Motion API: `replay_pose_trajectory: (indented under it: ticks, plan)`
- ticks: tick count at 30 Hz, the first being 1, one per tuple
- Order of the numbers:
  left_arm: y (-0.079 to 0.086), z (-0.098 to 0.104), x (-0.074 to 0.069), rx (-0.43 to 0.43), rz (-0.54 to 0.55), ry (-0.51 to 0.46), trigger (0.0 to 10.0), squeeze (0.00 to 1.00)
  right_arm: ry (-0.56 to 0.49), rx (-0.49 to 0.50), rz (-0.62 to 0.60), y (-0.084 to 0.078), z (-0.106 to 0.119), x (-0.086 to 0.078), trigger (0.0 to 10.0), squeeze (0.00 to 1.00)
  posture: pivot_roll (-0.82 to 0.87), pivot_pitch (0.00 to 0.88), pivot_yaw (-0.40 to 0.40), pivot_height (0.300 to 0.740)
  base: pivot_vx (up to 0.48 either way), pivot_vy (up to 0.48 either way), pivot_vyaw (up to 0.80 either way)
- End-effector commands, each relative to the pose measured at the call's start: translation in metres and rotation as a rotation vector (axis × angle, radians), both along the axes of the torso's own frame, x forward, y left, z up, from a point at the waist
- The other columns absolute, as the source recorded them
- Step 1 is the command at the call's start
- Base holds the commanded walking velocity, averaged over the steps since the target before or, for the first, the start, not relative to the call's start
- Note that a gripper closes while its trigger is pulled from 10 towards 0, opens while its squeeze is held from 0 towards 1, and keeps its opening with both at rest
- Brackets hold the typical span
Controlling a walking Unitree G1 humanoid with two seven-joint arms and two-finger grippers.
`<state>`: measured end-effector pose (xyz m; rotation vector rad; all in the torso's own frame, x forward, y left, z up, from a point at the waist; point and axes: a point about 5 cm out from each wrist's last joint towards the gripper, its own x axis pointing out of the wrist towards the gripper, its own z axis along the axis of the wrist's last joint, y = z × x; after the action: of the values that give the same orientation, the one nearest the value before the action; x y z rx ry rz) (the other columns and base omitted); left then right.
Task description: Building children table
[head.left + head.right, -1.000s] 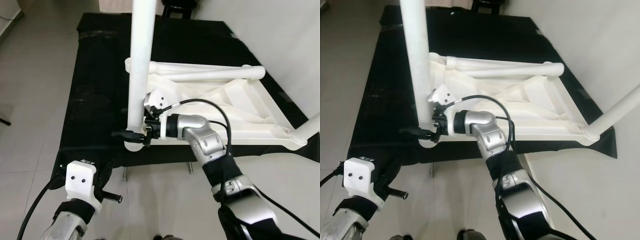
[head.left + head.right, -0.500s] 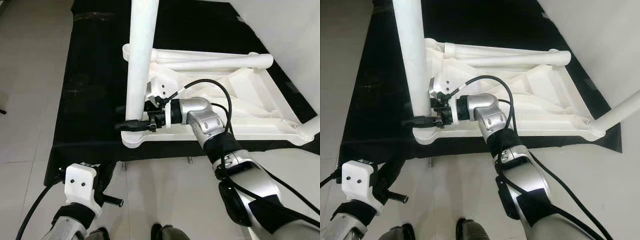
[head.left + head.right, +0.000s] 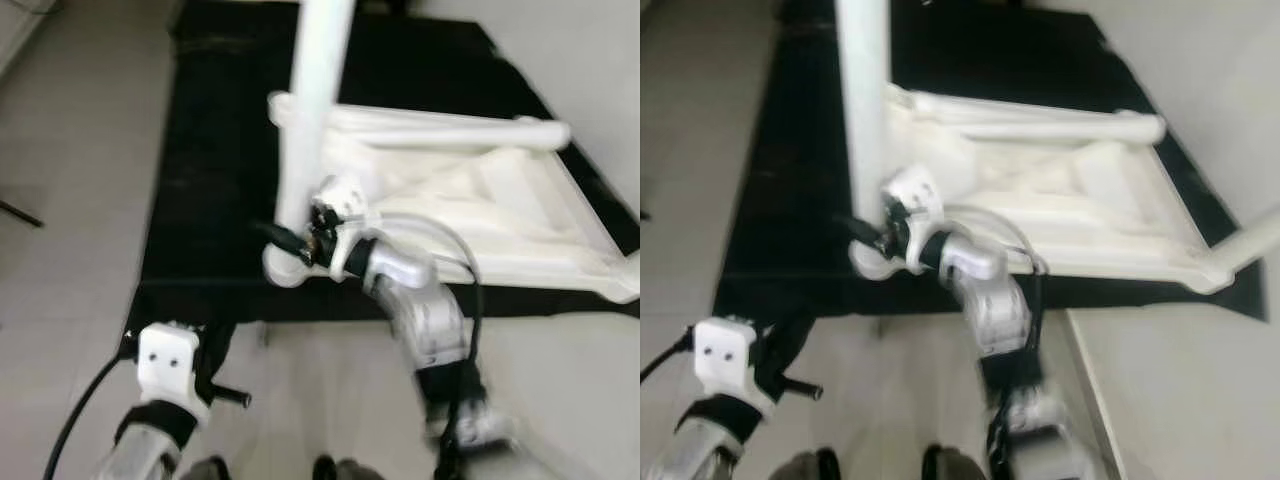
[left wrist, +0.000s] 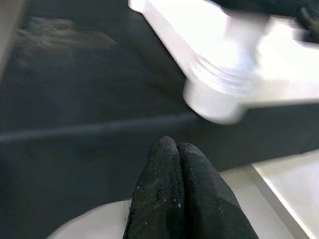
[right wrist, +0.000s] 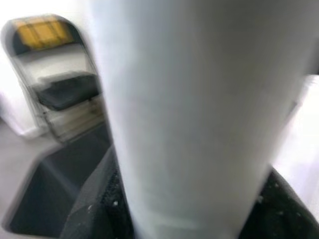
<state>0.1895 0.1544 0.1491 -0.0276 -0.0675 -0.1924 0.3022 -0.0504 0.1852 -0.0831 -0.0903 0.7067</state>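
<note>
A white children's table lies upside down on a black-covered platform. One white leg stands upright at its near left corner. My right gripper is shut on the base of this leg; in the right wrist view the leg sits between the black fingers. Low at the front left, my left gripper is shut and holds nothing, pointing at the platform's front edge below the table corner.
A second leg lies across the table's underside. Another leg sticks up at the near right corner. Light tiled floor surrounds the platform. A folding chair stands to the left of it.
The whole picture has shifted and blurred, so the camera moved. My right gripper stays shut on the leg's base. The left arm keeps its place.
</note>
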Motion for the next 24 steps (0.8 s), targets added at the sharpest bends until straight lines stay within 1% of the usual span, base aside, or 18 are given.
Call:
replay_pose_trajectory:
  ticks: [1,2,3,4,5,7,8,12,13,14,16,17,18,20,21,22,23,24]
  plan:
    - [0.0,-0.005,0.003,-0.008,-0.018,0.015,10.0,0.0,0.162,-0.161,-0.091,0.002,-0.043,-0.016,0.0,0.0,-0.14,0.175,-0.145,0.74,0.0,0.0,0.0]
    - [0.0,-0.006,0.007,-0.002,-0.03,0.014,10.0,0.0,0.151,-0.142,-0.078,0.01,-0.042,-0.016,0.0,0.0,-0.15,0.151,-0.137,0.74,0.0,0.0,0.0]
    - [0.001,-0.008,0.01,-0.003,-0.032,0.016,10.0,0.0,0.134,-0.131,-0.063,0.016,-0.04,-0.007,0.0,0.0,-0.13,0.138,-0.145,0.74,0.0,0.0,0.0]
    - [0.001,-0.008,0.01,-0.003,-0.032,0.016,10.0,0.0,0.134,-0.131,-0.063,0.016,-0.04,-0.007,0.0,0.0,-0.13,0.138,-0.145,0.74,0.0,0.0,0.0]
    - [0.002,-0.009,0.012,-0.004,-0.029,0.017,10.0,0.0,0.134,-0.118,-0.058,0.02,-0.039,0.0,0.0,0.0,-0.13,0.132,-0.144,0.74,0.0,0.0,0.0]
    - [0.002,-0.009,0.012,-0.004,-0.029,0.017,10.0,0.0,0.134,-0.118,-0.058,0.02,-0.039,0.0,0.0,0.0,-0.13,0.132,-0.144,0.74,0.0,0.0,0.0]
    - [0.006,-0.01,0.012,-0.002,0.007,0.013,10.0,0.0,0.153,-0.095,-0.031,0.026,-0.042,0.002,6.9,0.0,-0.12,0.13,-0.137,0.74,0.0,0.0,0.0]
    - [0.008,-0.01,0.012,-0.002,0.019,0.011,10.0,0.0,0.159,-0.09,-0.013,0.028,-0.042,0.001,6.9,0.0,-0.12,0.13,-0.137,0.74,0.0,0.0,0.0]
    - [0.008,-0.01,0.012,-0.003,0.024,0.009,10.0,0.0,0.153,-0.072,0.007,0.03,-0.039,-0.001,10.0,0.0,-0.13,0.129,-0.135,0.74,0.0,0.0,0.0]
    - [0.008,-0.009,0.012,-0.003,0.014,0.008,10.0,0.0,0.148,-0.035,0.055,0.033,-0.032,-0.003,10.0,0.82,-0.13,0.132,-0.136,0.74,0.0,0.0,0.0]
    - [0.008,-0.009,0.012,-0.003,0.014,0.008,10.0,0.0,0.148,-0.035,0.055,0.033,-0.032,-0.003,10.0,0.82,-0.13,0.132,-0.136,0.74,0.0,0.0,0.0]
    - [0.007,-0.009,0.012,-0.004,0.004,0.008,10.0,0.0,0.139,0.005,0.121,0.036,-0.025,-0.004,10.0,1.0,-0.13,0.134,-0.135,0.74,0.0,0.0,0.0]
    - [0.005,-0.008,0.013,-0.005,-0.003,0.007,10.0,0.0,0.123,0.039,0.206,0.038,-0.012,-0.009,10.0,1.0,-0.12,0.141,-0.135,0.74,0.0,0.0,0.0]
    - [0.005,-0.008,0.013,-0.005,-0.003,0.007,10.0,0.0,0.123,0.039,0.206,0.038,-0.012,-0.009,10.0,1.0,-0.12,0.141,-0.135,0.74,0.0,0.0,0.0]
    - [0.005,-0.008,0.012,-0.006,-0.007,0.007,10.0,0.0,0.111,0.056,0.262,0.039,-0.004,-0.012,10.0,1.0,-0.12,0.141,-0.135,0.74,0.0,0.0,0.0]
    - [0.004,-0.007,0.011,-0.008,-0.008,0.005,10.0,0.0,0.072,0.027,0.407,0.034,0.005,-0.011,10.0,1.0,-0.12,0.151,-0.139,0.74,0.0,0.0,0.0]
    - [0.004,-0.007,0.011,-0.008,-0.008,0.005,10.0,0.0,0.072,0.027,0.407,0.034,0.005,-0.011,10.0,1.0,-0.12,0.151,-0.139,0.74,0.0,0.0,0.0]
    - [0.003,-0.007,0.011,-0.01,-0.009,0.004,10.0,0.0,0.033,-0.013,0.524,0.028,0.012,-0.009,10.0,1.0,-0.12,0.153,-0.139,0.74,0.0,0.0,0.0]
